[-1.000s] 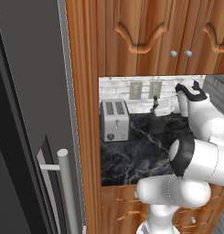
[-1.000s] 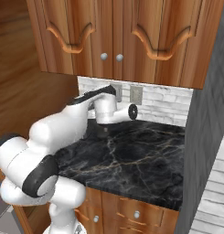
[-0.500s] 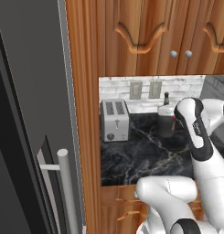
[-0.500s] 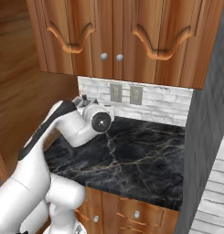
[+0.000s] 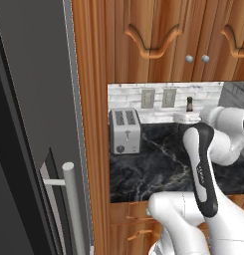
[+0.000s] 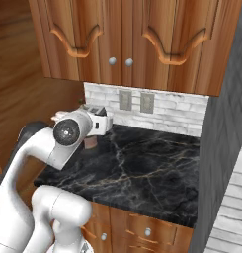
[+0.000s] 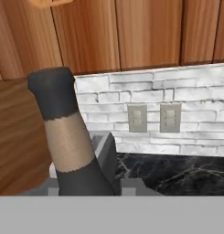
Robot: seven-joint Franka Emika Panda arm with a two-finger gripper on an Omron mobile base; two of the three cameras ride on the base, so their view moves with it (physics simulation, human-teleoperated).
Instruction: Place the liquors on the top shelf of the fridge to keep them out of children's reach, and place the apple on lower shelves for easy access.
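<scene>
White arm folded low over the black counter [image 6: 142, 168], gripper [image 6: 95, 123] clamped around a dark bottle [image 7: 67, 137] near the toaster [image 5: 124, 130], elbow now swung further down than before.

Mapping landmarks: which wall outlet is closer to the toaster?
The left outlet in the left base view, just beyond the toaster's right edge; the other outlet sits further right.
</scene>
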